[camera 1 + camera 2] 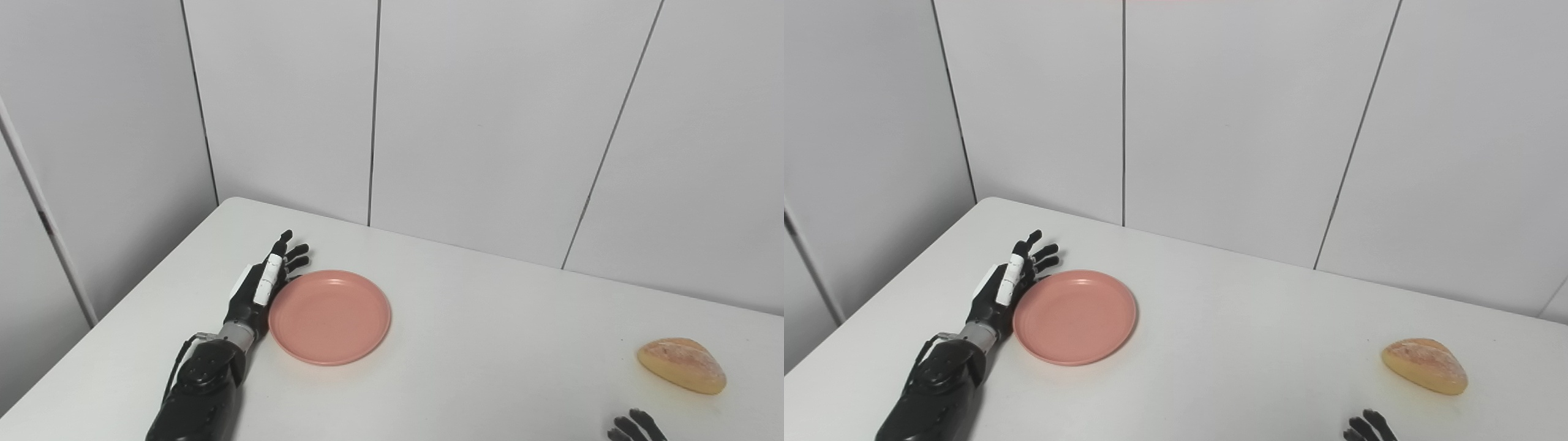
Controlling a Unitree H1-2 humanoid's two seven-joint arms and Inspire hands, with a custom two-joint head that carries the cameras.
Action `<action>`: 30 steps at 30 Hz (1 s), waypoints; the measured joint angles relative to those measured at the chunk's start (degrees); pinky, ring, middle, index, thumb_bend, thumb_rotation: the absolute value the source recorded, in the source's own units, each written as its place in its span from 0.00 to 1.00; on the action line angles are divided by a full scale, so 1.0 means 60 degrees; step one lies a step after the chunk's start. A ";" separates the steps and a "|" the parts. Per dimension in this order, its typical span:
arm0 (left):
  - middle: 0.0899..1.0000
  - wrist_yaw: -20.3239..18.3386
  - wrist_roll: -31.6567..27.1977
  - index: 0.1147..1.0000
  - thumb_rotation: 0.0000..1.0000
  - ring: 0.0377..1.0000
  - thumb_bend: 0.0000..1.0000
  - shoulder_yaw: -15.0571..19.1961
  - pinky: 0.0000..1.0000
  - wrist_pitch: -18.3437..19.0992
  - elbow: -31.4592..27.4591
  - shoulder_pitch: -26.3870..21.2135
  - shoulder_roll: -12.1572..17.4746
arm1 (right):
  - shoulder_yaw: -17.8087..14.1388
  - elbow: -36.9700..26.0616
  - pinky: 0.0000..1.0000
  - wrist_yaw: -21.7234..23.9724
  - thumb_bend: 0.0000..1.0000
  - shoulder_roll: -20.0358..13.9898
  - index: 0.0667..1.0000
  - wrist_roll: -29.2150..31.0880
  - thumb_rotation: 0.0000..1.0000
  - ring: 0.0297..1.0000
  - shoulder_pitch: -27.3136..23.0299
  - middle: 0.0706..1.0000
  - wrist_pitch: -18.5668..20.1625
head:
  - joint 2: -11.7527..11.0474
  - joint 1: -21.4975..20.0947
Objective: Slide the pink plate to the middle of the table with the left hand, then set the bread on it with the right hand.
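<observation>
One round pink plate (329,316), shallow-rimmed; bread (682,365) golden, crusty, domed.

head pair, side by side; looking down | both share table (490,343)

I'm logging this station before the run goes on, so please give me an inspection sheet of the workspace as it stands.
Surface: white table, bare apart from the job's things.
Job's things: pink plate lies flat on the left part of the table, empty; bread lies apart, near the right edge.
Clutter: nothing seen.
Hands: left hand is open, fingers spread, its side against the plate's left rim; right hand shows only fingertips at the bottom edge, state not clear, short of the bread.
Cables: a thin black cable loops at the left wrist.
Surroundings: white panelled walls behind the table and to its left.
</observation>
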 measured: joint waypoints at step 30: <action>0.90 0.1159 0.0752 0.96 0.94 0.89 1.00 -0.0283 0.79 0.0613 -0.1696 0.0573 -0.1579 | 0.0261 -0.0142 0.84 -0.0112 0.74 0.0001 0.84 -0.0104 0.75 0.84 0.0045 0.84 0.0006 | 0.0191 -0.0264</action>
